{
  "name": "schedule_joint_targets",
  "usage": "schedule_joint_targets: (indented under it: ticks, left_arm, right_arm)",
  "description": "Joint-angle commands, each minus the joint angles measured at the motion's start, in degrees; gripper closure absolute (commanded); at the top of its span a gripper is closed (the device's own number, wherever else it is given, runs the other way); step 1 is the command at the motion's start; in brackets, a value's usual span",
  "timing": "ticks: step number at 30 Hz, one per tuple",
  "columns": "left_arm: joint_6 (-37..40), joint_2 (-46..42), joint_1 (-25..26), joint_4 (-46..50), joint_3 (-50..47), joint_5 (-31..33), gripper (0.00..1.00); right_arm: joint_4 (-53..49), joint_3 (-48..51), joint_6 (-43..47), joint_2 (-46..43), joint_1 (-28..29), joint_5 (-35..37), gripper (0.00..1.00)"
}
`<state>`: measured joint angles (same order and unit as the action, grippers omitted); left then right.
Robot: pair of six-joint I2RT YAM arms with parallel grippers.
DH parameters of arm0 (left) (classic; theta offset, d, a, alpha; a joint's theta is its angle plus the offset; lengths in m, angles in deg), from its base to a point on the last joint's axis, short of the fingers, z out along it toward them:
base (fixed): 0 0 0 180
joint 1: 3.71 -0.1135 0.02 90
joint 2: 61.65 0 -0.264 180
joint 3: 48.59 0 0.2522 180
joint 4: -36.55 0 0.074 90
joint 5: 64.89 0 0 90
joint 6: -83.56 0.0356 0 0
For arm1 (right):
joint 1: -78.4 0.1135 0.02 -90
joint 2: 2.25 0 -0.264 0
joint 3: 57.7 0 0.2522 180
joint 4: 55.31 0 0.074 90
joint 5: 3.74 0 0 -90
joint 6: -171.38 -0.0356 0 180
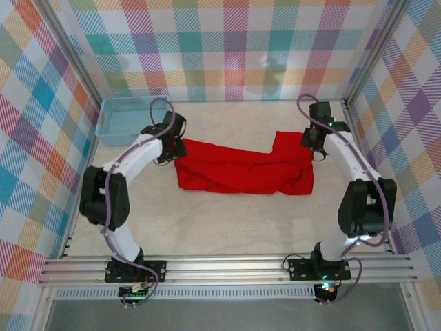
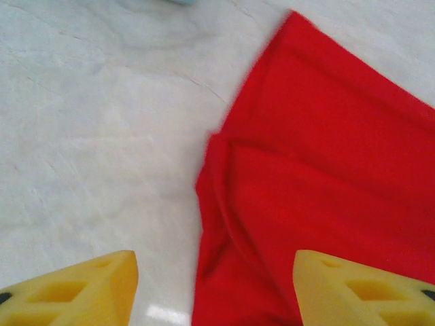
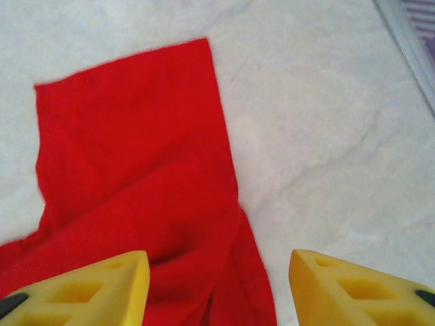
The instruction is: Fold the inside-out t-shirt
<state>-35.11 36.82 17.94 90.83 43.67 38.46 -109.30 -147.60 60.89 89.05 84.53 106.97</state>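
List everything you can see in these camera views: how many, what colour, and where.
t-shirt: one, bright red, rumpled across the table's middle
basket: one, light blue, far left corner
table: one, pale marbled
walls: three, pastel plaid, around the table
rails: several, silver, near edge
left arm: one, white and black
right arm: one, white and black
left gripper: one, yellow fingers, open, at shirt's left end
right gripper: one, yellow fingers, open, at shirt's right end
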Motion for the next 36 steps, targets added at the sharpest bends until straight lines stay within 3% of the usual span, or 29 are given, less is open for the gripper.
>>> schedule_joint_targets:
  ticks: [1,4,7,12,21,31,36]
  left_arm:
    - [1.5,-7.6,8.8,-3.3,-3.1,0.6,0.35]
    - [4.4,-4.6,15.9,-9.1,-2.4,-5.1,0.36]
    - [3.6,0.0,18.3,-12.6,-0.8,-9.5,0.36]
    - [-0.1,2.6,18.3,-21.1,-3.8,-13.5,0.35]
    - [-1.1,5.4,18.3,-23.2,-5.3,-13.3,0.31]
    - [-1.2,10.0,18.5,-22.5,-1.7,-15.0,0.3]
    - [-1.7,10.3,18.7,-22.2,-1.3,-14.8,0.3]
  right_arm:
    - [-0.4,4.6,-1.1,-5.9,5.8,-4.7,0.44]
    - [4.3,8.5,-4.5,-5.7,8.8,-15.6,0.48]
    - [7.9,8.3,-6.8,-1.7,10.8,-20.5,0.52]
    - [9.7,5.4,-9.3,6.5,12.5,-22.6,0.52]
    - [10.9,2.9,-11.6,14.4,14.7,-22.0,0.5]
    - [13.6,6.6,-11.1,12.2,14.7,-19.7,0.92]
    - [14.4,8.9,-11.7,9.4,15.0,-20.1,0.99]
